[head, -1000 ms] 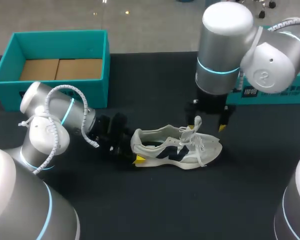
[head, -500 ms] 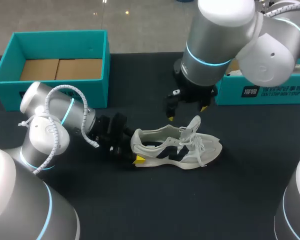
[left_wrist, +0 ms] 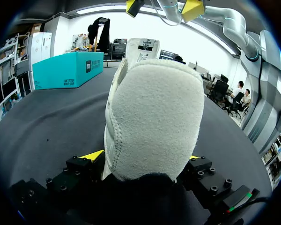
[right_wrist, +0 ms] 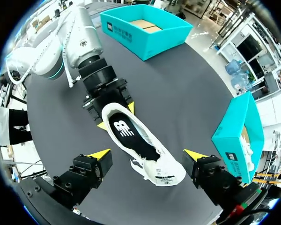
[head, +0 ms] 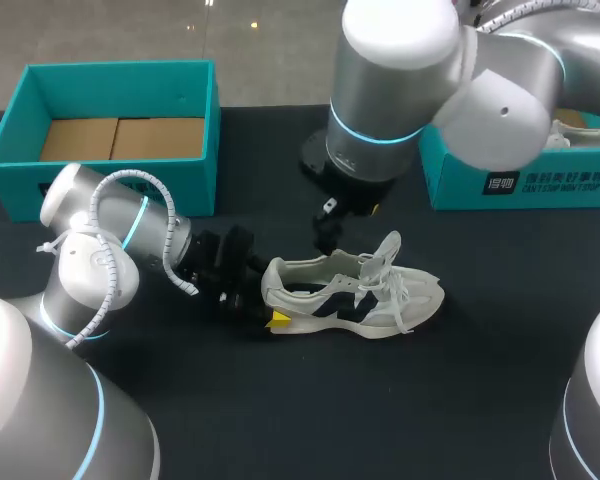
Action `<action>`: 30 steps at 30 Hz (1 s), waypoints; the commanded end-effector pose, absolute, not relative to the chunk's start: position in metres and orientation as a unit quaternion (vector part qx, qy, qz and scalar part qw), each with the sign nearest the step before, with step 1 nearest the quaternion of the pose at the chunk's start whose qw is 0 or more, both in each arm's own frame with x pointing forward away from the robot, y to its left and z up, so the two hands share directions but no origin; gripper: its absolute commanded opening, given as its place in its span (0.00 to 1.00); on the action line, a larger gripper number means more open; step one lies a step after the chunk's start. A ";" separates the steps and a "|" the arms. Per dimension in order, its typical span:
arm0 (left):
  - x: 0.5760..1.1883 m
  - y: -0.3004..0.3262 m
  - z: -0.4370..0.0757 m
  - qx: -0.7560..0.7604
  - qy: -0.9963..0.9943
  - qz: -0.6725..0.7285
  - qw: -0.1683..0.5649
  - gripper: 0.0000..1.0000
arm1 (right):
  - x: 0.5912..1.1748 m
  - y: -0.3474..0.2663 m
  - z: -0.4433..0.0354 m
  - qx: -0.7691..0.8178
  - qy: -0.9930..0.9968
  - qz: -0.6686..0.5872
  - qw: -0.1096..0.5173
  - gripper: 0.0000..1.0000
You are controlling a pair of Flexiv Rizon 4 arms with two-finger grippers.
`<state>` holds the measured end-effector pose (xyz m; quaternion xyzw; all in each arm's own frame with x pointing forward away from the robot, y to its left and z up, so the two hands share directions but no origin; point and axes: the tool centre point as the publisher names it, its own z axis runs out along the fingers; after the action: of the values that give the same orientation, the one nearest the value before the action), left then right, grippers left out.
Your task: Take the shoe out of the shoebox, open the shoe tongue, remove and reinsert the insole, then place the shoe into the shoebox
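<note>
A white and navy shoe [head: 355, 293] stands upright mid-table, tongue [head: 386, 248] raised, laces loose. My left gripper [head: 267, 300] lies low on the table and is shut on the shoe's heel [left_wrist: 152, 122], one yellow tip on each side. My right gripper [right_wrist: 146, 154] hangs open above the shoe [right_wrist: 140, 150] and holds nothing; its fingers straddle the shoe from high up. The dark insole [right_wrist: 126, 131] shows inside the shoe. In the head view the right gripper [head: 328, 225] is over the shoe's heel half.
An open teal shoebox [head: 198, 150] with a cardboard floor stands at the back left. A second teal box [head: 510, 180] at the back right holds another shoe [head: 580, 135]. Dark table lies bare in front of the shoe.
My right arm has risen from the laces and tongue and swung left, now over the shoe's opening. The shoe and my left gripper have stayed put.
</note>
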<state>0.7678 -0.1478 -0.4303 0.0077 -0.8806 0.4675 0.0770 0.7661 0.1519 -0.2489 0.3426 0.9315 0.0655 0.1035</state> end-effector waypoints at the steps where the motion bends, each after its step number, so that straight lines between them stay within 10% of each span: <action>1: 0.769 -0.147 -0.432 0.008 -0.881 0.467 0.077 0.00 | 0.767 0.156 -0.250 0.317 0.939 0.076 0.113 1.00; 7: 0.769 -0.147 -0.432 0.008 -0.881 0.467 0.077 0.00 | 0.764 0.169 -0.258 0.171 0.976 0.023 0.131 1.00; 8: 0.769 -0.147 -0.432 0.008 -0.881 0.467 0.077 0.00 | 0.763 0.171 -0.261 0.157 0.979 0.021 0.132 0.47; 10: 0.769 -0.147 -0.432 0.008 -0.881 0.467 0.077 0.00 | 0.760 0.173 -0.265 0.144 0.980 0.025 0.133 0.00; 30: 0.769 -0.147 -0.432 0.008 -0.881 0.467 0.077 0.00 | 0.775 0.194 -0.290 0.091 0.981 -0.026 0.170 0.00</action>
<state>0.7678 -0.1477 -0.4303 0.0077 -0.8806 0.4675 0.0770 0.7697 0.1757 -0.2743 0.0848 0.9823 -0.0051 0.1667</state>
